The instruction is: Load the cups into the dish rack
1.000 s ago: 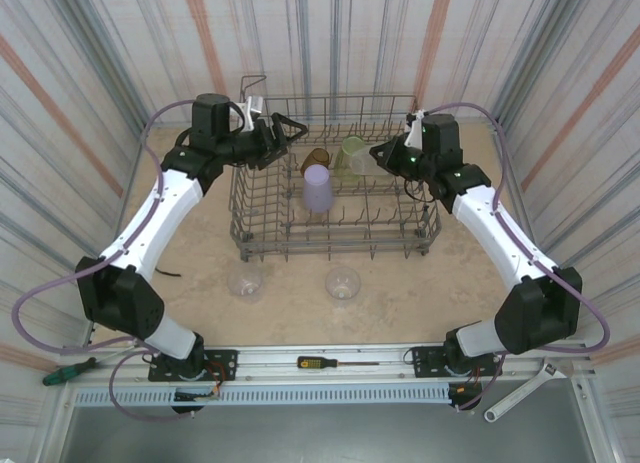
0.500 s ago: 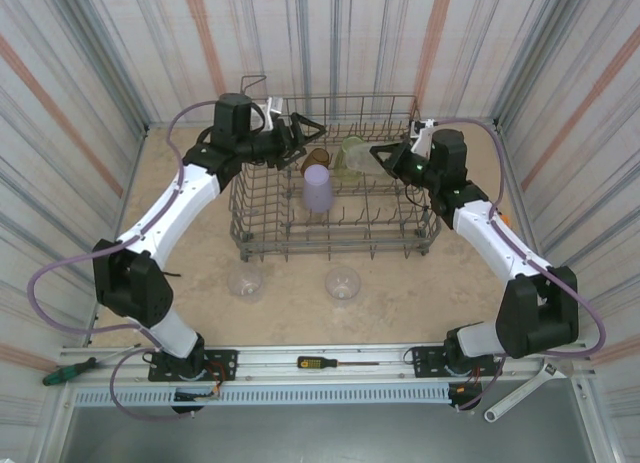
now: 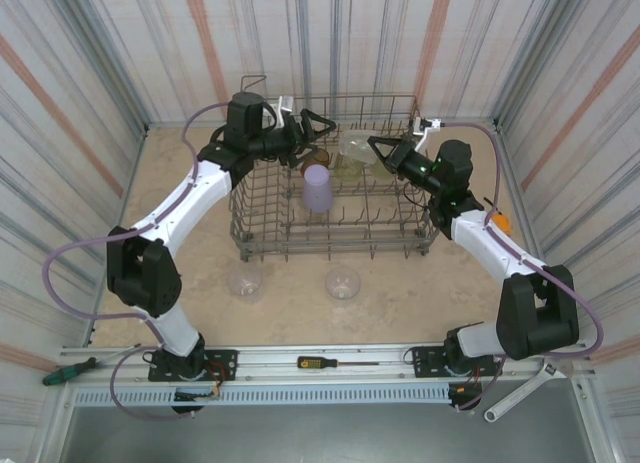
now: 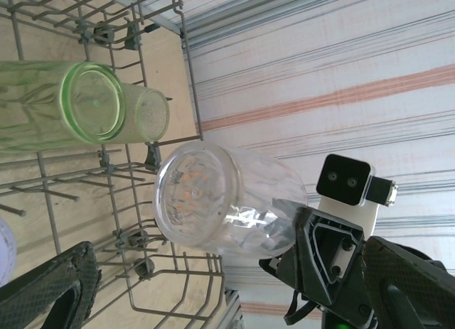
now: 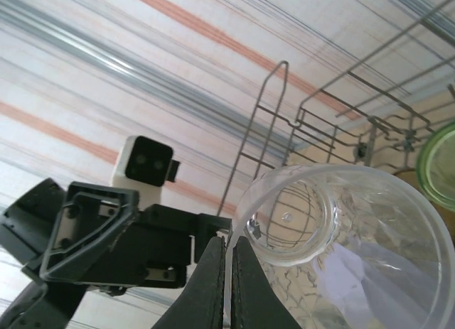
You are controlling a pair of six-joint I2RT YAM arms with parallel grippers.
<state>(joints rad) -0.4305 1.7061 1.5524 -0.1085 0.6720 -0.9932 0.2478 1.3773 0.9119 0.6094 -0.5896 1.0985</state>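
**Top external and wrist views: clear cup gripped over the rack, not yet seated**

Top external view: right gripper is clamped on the lip of a clear cup. The cup lies on its side in the air above the far right part of the dish rack. Right wrist view agrees, with the rim passing between the two fingers.

Left gripper has its jaws spread wide and holds nothing. It hangs over the far left of the rack, facing the held cup and near it.

In the rack:
- lavender cup, mid-rack, narrow end up
- green cup, upright just beside the held one

On the table, in front of the rack: near-left tumbler and near-centre tumbler.

Judgement: the step in hand is passing the held cup to the left gripper.

How to do it well:
- Keep the cup's base facing the left gripper.
- Stay clear of the green cup, then bring the open left jaws straight around the held one.
- Go slowly. A lip pinch on thin plastic is a slight hold, and the cup could swing or slip.
- Release only once the left gripper holds the cup.
- Mind the left arm. The two grippers are close, so any sideways move risks contact.
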